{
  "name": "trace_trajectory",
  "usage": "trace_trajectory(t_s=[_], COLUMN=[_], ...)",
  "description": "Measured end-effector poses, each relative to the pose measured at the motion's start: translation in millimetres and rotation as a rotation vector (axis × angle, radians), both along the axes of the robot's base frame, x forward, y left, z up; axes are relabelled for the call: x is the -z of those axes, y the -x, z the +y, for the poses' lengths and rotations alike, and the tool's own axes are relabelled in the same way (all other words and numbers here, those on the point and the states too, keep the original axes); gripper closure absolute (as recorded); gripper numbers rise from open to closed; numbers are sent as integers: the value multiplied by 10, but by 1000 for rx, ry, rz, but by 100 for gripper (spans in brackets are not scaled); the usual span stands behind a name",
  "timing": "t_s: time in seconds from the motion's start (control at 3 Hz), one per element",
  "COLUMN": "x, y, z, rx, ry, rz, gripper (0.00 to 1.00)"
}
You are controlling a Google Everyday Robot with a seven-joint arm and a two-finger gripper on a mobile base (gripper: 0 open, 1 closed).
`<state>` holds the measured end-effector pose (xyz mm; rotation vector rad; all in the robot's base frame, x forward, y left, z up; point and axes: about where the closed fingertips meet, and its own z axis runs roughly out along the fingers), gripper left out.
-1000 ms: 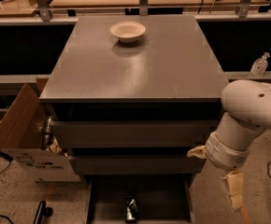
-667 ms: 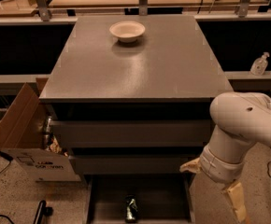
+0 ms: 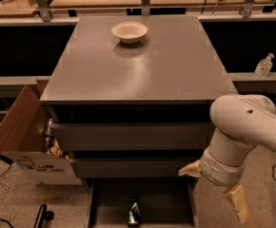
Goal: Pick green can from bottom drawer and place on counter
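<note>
Low on the right, beside the open bottom drawer (image 3: 110,197), my gripper (image 3: 214,188) hangs off the white arm (image 3: 245,127), touching nothing I can see. It's fully open. Green can (image 3: 133,212) sits mid-floor in the drawer, apart from it.

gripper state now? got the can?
gripper: open, holding nothing, low by the right side of the bottom drawer; the green can sits in that drawer.

Front of the bottom drawer (image 3: 110,199) beyond the lower edge; hand (image 3: 217,186) lower right, partly behind the arm (image 3: 242,123).
</note>
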<state>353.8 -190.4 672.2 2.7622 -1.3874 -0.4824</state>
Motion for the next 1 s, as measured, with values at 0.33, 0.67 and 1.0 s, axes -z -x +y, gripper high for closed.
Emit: trace_trajectory(t_s=[0.33,0.67,1.0], x=[22,92,52], y=[-136,-269,-474], z=[51,213,340], rx=[-90,-267,-349], ry=[-54,-103,-134], rz=[-123,-309,-415], gripper=[0,0,0])
